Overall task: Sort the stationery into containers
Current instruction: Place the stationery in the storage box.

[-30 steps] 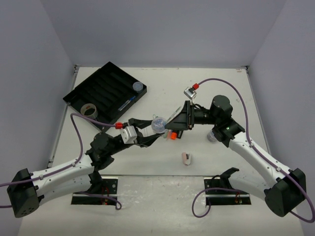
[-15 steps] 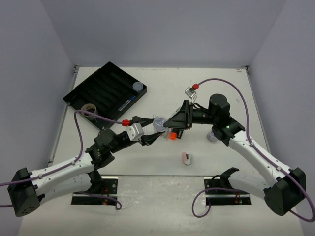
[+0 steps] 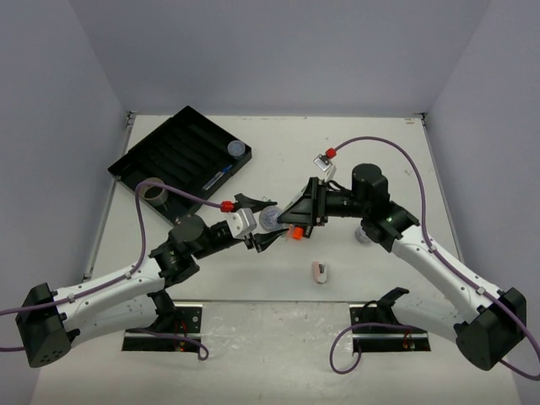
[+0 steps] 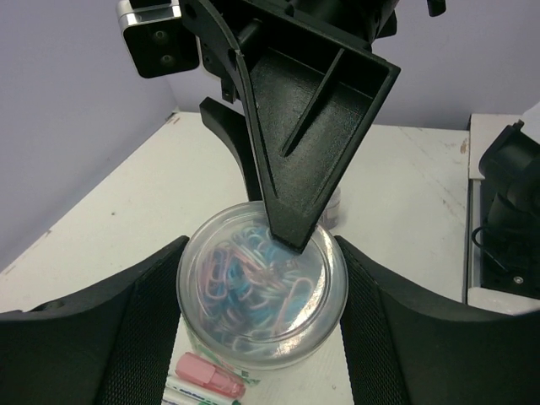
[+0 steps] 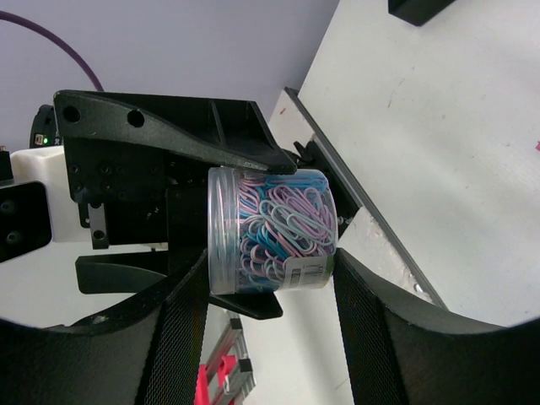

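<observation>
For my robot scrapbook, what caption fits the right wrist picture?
A jar of pink and blue paper clips sits between the fingers of the right gripper.

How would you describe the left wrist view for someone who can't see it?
A clear round plastic jar of pastel paper clips sits between the black fingers of the left gripper, while a finger of the right gripper rests on its lid. A small pink piece shows underneath.

Markers and another jar also lie here on a plain white table (image 3: 287, 160), a bit scuffed near the front, boxed in by pale purple walls (image 3: 278, 51).
</observation>
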### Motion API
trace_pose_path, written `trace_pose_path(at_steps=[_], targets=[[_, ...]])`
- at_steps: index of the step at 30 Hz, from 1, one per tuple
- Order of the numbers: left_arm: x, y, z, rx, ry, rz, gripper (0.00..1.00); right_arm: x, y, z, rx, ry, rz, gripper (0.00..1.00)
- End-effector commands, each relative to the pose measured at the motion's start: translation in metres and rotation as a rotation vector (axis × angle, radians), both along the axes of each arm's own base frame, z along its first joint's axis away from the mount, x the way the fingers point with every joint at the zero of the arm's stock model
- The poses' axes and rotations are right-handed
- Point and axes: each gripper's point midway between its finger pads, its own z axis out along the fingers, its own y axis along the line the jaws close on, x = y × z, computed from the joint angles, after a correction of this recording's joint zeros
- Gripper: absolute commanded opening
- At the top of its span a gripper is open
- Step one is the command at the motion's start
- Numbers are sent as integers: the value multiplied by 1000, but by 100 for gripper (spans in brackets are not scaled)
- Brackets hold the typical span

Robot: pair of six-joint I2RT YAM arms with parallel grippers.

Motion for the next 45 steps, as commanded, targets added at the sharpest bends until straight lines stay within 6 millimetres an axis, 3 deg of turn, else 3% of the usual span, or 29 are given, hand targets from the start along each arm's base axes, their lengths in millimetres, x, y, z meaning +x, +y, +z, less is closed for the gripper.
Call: trace_pose_path(at_steps=[1,5,8,9,11,12,13,16,17,20,22,24,25,26,28,30,32,36,40,45], targets=[[1,0,28,-50,-57,3,57,1,-1,20,13,-76,-8,0],[1,2,27,-46,-50,9,37,6,-3,17,-9,-76,-45,0],[0,4,28,-46,-49,13,15,7,-3,17,-12,-77,-52,0],[2,6,28,-48,-47,29,1,7,-3,18,-8,-81,-50,0],[4,7,29,-48,-44,44,0,7,-3,19,-6,-85,-48,0],[7,8,28,-46,-34,59,0,7,-3,20,-4,-89,-48,9],[11,9,28,-47,-22,82,0,8,-4,20,-4,-93,-52,25],[30,13,28,-50,23,182,0,19,-13,17,-30,-108,-125,86],[38,13,24,-39,43,220,0,25,-20,13,-52,-105,-169,98],[76,25,36,-59,115,433,0,45,-54,10,-128,-172,-355,99],[106,32,26,-58,202,536,0,61,-79,5,-187,-191,-488,99],[137,44,38,-104,251,619,0,61,-97,9,-203,-238,-547,99],[157,55,32,-109,278,679,0,62,-102,9,-210,-247,-562,99],[167,63,33,-130,296,726,0,62,-104,10,-214,-256,-568,99],[222,102,35,-172,323,938,0,56,-107,12,-209,-279,-560,99],[263,130,35,-199,339,1054,0,51,-106,11,-204,-292,-532,99],[311,158,27,-209,354,1146,0,46,-103,8,-202,-296,-505,99],[382,195,-1,-183,371,1213,0,34,-99,3,-195,-319,-437,99],[430,217,-26,-171,370,1206,0,29,-102,-7,-217,-330,-426,99],[464,222,-59,-120,347,1164,0,27,-108,-17,-236,-345,-449,99]])
